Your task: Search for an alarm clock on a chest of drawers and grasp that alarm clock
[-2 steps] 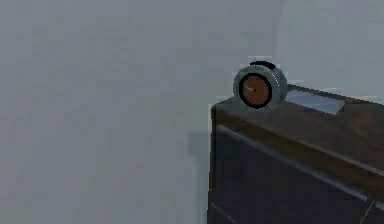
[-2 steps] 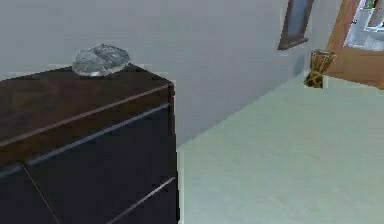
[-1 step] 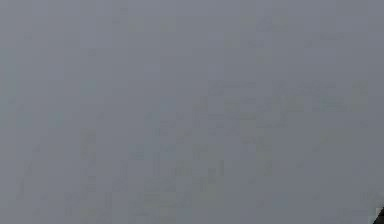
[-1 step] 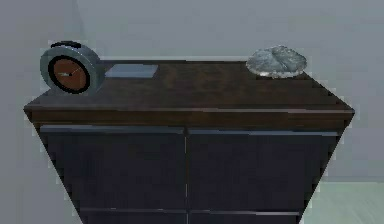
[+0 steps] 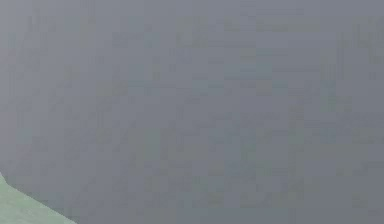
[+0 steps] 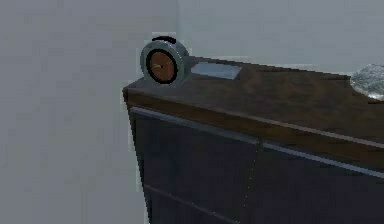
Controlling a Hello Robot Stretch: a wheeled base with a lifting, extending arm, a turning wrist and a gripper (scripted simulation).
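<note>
There it is: a round grey-rimmed alarm clock (image 6: 162,62) with an orange-brown face, upright on the far left corner of the dark wooden chest of drawers (image 6: 250,150), its dial facing this way. A flat grey rectangular slab (image 6: 216,71) lies beside it, with a plain grey wall (image 5: 200,100) ahead. I cannot tell the gripper's state.

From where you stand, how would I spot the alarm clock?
Find the dark wooden chest of drawers. At its top's left corner in the arm side view stands the alarm clock: round, upright, grey-rimmed, with a reddish-brown face, unlike the flat grey slab beside it.
</note>
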